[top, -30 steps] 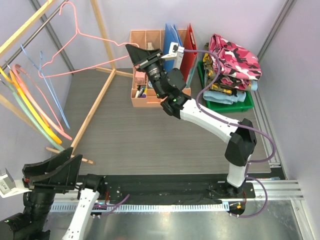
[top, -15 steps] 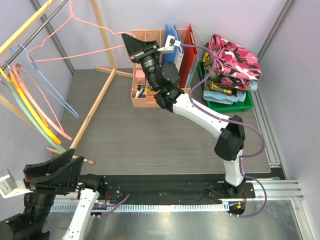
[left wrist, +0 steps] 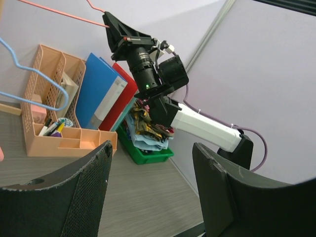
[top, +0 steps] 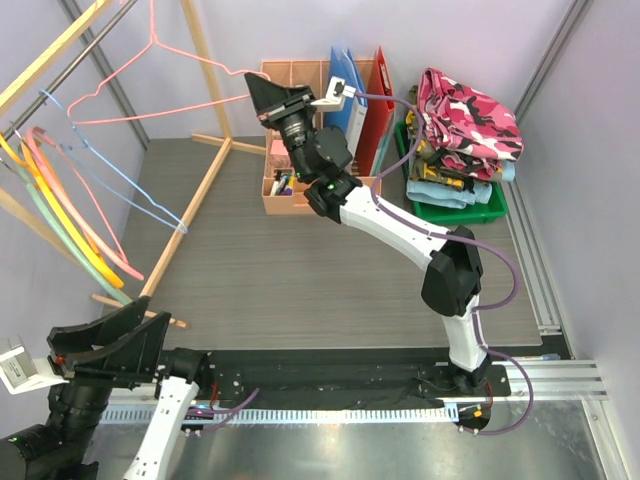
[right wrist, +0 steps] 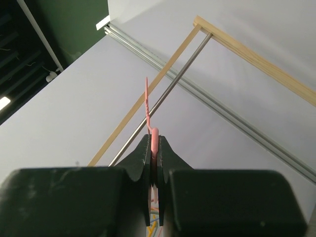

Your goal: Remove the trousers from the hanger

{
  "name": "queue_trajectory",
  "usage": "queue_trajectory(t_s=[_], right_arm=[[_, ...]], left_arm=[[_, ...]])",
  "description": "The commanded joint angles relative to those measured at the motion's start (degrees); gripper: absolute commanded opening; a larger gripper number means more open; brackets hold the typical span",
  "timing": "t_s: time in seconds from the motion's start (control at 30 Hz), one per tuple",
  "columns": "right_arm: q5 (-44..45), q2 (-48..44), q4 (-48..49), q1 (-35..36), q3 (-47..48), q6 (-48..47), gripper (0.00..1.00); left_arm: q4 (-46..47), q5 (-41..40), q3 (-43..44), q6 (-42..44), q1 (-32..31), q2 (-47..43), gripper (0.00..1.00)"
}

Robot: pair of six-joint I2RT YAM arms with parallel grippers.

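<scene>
While your right gripper (right wrist: 154, 146) pinches the thin pink wire hanger (right wrist: 154, 133), your left gripper (left wrist: 152, 154) hangs spread, holding nothing.

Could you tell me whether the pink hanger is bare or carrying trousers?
Bare: the pink hanger shows only its wire outline, pinched at one end by the right gripper.

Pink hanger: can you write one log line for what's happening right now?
right gripper: shut on bare pink hanger, up near rail | left gripper: open, empty | trousers: piled in green bin
</scene>
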Motion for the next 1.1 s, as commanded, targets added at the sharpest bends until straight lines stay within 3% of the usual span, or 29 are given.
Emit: queue_trajectory(t_s=[0.0,0.47,0.63,0.87,1.03,1.07], right_arm=[[0.98,1.89,1.86,-0.48,4.35,1.35,0.01],[-2.62,9.28,-4.03,0.05,13.85,2.49,0.01],[-6.13,6.73,-8.76,0.49,10.86,-4.96,0.02],[-11.76,-1.17,-19.05,0.49,-0.36,-16.57,0.62],[-9.57,-11.96,-28.01,0.67,-8.46,-23.69,0.82],[-8.78,-13.56,-29.42,0.75,-11.0,-25.79,0.92]], left_arm=[[0.98,1.74,-0.34,0.98,-0.11,1.43,0.67],[0.89,1.65,-0.16,1.78,-0.2,1.79,0.67],[-1.03,0.69,-1.13,0.99,-0.2,2.05,0.7],[-6.13,3.67,-5.16,-1.82,-0.2,0.22,0.73],[-6.92,6.39,-12.01,-5.87,-0.2,-4.97,0.74],[-6.84,7.01,-12.99,-6.39,-0.2,-5.68,0.75]])
